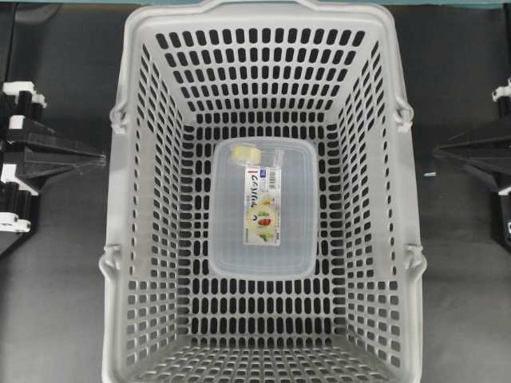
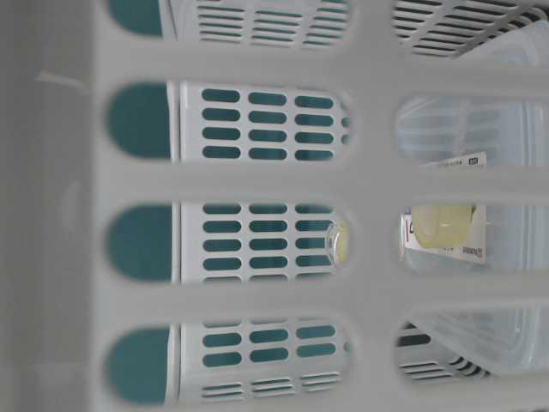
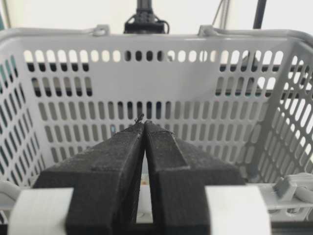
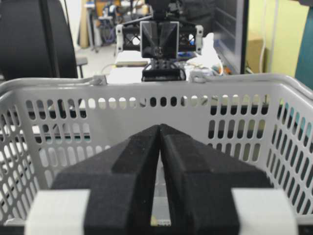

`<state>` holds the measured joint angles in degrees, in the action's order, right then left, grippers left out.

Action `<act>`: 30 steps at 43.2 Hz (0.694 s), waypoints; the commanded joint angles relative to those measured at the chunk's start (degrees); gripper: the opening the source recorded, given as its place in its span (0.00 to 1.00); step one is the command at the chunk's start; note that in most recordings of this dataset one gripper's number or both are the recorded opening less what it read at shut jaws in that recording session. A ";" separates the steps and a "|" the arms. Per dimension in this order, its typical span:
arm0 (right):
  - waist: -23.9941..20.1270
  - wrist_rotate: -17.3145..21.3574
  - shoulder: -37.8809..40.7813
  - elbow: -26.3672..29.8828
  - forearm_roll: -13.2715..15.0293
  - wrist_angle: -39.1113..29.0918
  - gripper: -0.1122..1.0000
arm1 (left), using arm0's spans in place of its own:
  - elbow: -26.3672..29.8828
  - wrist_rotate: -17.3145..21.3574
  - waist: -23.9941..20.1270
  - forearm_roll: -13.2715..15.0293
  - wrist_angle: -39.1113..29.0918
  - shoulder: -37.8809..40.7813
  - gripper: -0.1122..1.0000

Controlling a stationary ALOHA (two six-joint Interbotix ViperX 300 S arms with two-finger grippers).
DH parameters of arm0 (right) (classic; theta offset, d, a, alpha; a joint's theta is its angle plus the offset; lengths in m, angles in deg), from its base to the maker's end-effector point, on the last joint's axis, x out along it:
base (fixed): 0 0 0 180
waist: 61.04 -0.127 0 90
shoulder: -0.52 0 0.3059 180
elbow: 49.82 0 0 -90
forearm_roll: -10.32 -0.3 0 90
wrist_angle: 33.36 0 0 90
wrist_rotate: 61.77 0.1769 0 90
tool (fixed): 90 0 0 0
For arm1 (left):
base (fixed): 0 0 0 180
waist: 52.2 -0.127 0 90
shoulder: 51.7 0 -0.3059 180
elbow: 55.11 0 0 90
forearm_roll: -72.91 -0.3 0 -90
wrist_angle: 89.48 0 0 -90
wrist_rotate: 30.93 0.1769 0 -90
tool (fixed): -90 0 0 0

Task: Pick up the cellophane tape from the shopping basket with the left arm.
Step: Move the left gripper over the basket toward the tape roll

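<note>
The cellophane tape (image 1: 246,152), a small pale-yellow roll, lies on the label near the middle of a clear container's lid inside the light-grey shopping basket (image 1: 116,199). It also shows through the basket's slots in the table-level view (image 2: 442,225). My left gripper (image 1: 102,159) is shut and empty outside the basket's left wall, farther back than the tape. In the left wrist view its tips (image 3: 144,122) meet in front of the basket (image 3: 161,41). My right gripper (image 1: 435,152) is shut and empty outside the right wall, tips together (image 4: 160,126).
A large clear rectangular container (image 1: 239,239) with a colourful label fills the middle of the basket floor; it also shows in the table-level view (image 2: 506,172). The basket walls are tall, with handles folded down at both sides. The opposite arm (image 4: 159,39) shows beyond the far rim.
</note>
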<state>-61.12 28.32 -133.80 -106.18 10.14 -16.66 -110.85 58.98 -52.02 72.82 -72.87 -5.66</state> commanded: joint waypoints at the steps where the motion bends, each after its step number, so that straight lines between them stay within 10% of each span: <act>1: -0.26 0.44 0.35 0.44 -0.18 0.44 0.11 | 3.60 -0.79 -0.35 -2.37 -2.37 0.35 0.15; 30: -0.35 0.53 -2.20 2.02 -0.26 -8.17 0.11 | 42.98 -0.35 1.05 -2.46 -51.86 25.05 0.10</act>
<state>-61.39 28.76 -136.17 -105.74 10.05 -23.43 -73.76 58.46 -51.32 70.62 -120.94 14.90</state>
